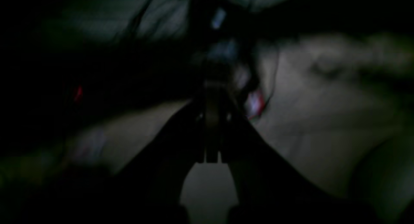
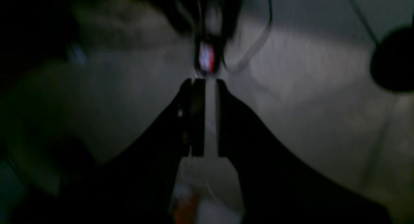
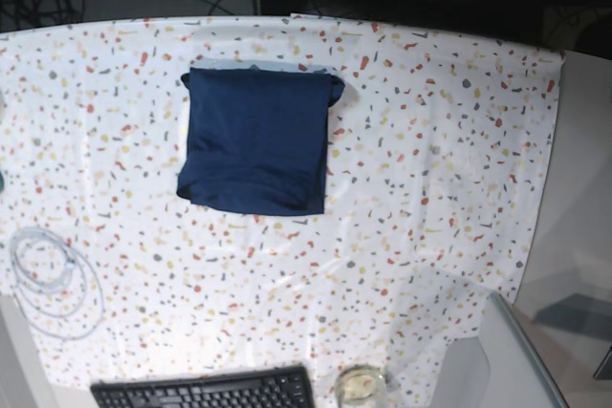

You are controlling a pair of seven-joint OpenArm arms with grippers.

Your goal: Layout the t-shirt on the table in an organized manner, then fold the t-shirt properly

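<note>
While the t-shirt [image 3: 256,140] lies folded, upper centre-left on the surface [image 3: 430,169], the fold appears complete. Left tool [image 1: 212,120] closed, right tool [image 2: 205,117] nearly closed, both empty. Only squaring the protruding top-right corner remains advisable.

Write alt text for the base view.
A folded navy t-shirt lies as a neat rectangle on the speckled table, with no robot arms in view. A coiled white cable, a black keyboard and a glass sit along the near edge.
</note>
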